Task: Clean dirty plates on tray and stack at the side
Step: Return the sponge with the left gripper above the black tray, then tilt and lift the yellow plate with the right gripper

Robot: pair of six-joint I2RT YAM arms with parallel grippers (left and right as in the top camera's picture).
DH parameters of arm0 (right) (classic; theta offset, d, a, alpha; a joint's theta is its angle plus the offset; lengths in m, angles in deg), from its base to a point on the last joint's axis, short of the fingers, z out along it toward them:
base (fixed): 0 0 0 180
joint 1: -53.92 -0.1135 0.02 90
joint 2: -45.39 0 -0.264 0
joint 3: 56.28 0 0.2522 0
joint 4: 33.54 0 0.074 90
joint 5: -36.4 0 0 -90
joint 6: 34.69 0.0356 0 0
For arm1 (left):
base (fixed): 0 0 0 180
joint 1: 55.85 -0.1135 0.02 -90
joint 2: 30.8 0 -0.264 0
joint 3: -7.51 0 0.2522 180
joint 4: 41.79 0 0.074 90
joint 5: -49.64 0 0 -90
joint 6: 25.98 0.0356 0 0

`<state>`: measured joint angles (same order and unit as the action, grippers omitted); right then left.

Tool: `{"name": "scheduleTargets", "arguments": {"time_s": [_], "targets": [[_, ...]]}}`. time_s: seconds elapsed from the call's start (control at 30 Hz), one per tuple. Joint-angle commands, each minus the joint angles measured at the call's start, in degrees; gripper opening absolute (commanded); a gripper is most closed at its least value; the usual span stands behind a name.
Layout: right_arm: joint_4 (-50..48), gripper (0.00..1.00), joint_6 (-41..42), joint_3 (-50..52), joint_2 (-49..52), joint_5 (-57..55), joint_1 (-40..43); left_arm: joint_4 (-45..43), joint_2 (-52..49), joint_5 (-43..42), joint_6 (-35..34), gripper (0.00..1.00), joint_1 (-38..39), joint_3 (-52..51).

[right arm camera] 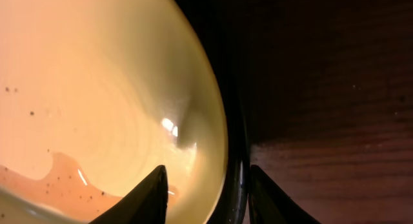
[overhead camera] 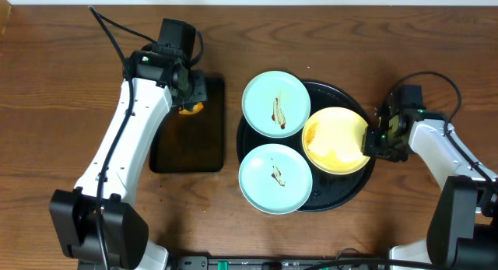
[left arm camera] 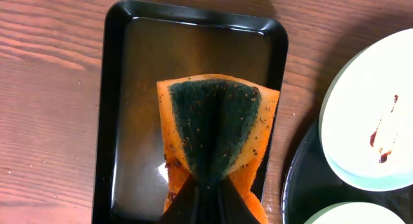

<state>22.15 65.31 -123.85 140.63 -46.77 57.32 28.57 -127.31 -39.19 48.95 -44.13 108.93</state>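
Holding an orange sponge (left arm camera: 213, 133) with a dark green scouring face, my left gripper (left arm camera: 206, 185) is closed on it at the lower end, so the sponge is pinched into a fold and fans out above the fingers. This gripper and sponge hang over the small rectangular black tray (overhead camera: 187, 145), which lies on the wooden table (overhead camera: 62, 83) to the left of the large round black tray (overhead camera: 334, 188), the two apart with bare table between them. The rectangular tray's floor looks wet and brownish in the left wrist view. Three plates sit on the round tray. One pale blue-white plate (overhead camera: 275, 104) overhangs its upper left rim and carries a thin brown sauce streak near its middle. A second pale blue-white plate (overhead camera: 275, 178) overhangs the lower left rim, also with a short brown streak. The two blue-white plates lie just beside each other; I cannot tell whether their edges touch. The pale yellow plate (overhead camera: 336, 140) occupies the right part of the round tray, its left edge close against both others. My right gripper (overhead camera: 379, 136) is at the right-hand edge of the round tray, at the yellow plate's rim. In the right wrist view its fingers (right arm camera: 145, 195) stand apart, one over the plate's inner slope and one outside the tray's rim, with both rims between them. Whether they press on the plate I cannot tell. An orange-tinted film with dark specks shows on the yellow plate's floor.
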Motion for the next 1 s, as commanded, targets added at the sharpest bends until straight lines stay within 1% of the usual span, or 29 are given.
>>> {"name": "scheduleTargets", "arguments": {"time_s": [0.0, 0.13, 0.27, 0.33, 0.5, 0.57, 0.77, 0.97], "targets": [[-0.4, 0.35, 3.1, 1.7, 0.5, 5.5, -1.2, 0.2, 0.4, -0.7, -0.5, 0.08, -0.2, 0.7], [-0.4, 0.35, 3.1, 1.8, 0.5, 6.1, -1.2, 0.2, 0.4, -0.7, -0.5, 0.07, -0.2, 0.7], [-0.4, 0.32, 3.0, 1.7, 0.5, 6.1, -1.2, 0.2, 0.4, -0.7, -0.5, 0.08, -0.2, 0.7], [-0.3, 0.36, 3.1, 1.5, 0.1, 5.2, -0.9, 0.2, 0.4, -0.7, -0.5, 0.08, -0.2, 0.6], [1.2, 0.36, 3.3, -1.6, -2.9, 4.6, 0.3, 0.2, 0.4, -0.7, -0.5, 0.08, -0.2, 0.7], [1.1, 0.38, 3.2, -2.5, -5.0, 4.6, 0.3, 0.2, 0.4, -0.7, -0.5, 0.08, -0.2, 0.7], [3.4, 0.38, 3.3, -2.3, -6.3, 6.0, 0.2, 0.2, 0.4, -0.7, -0.5, 0.08, -0.2, 0.7], [3.6, 0.38, 3.3, 0.5, -6.2, 6.1, -0.7, 0.2, 0.4, -0.7, -0.5, 0.08, -0.2, 0.7]]}}
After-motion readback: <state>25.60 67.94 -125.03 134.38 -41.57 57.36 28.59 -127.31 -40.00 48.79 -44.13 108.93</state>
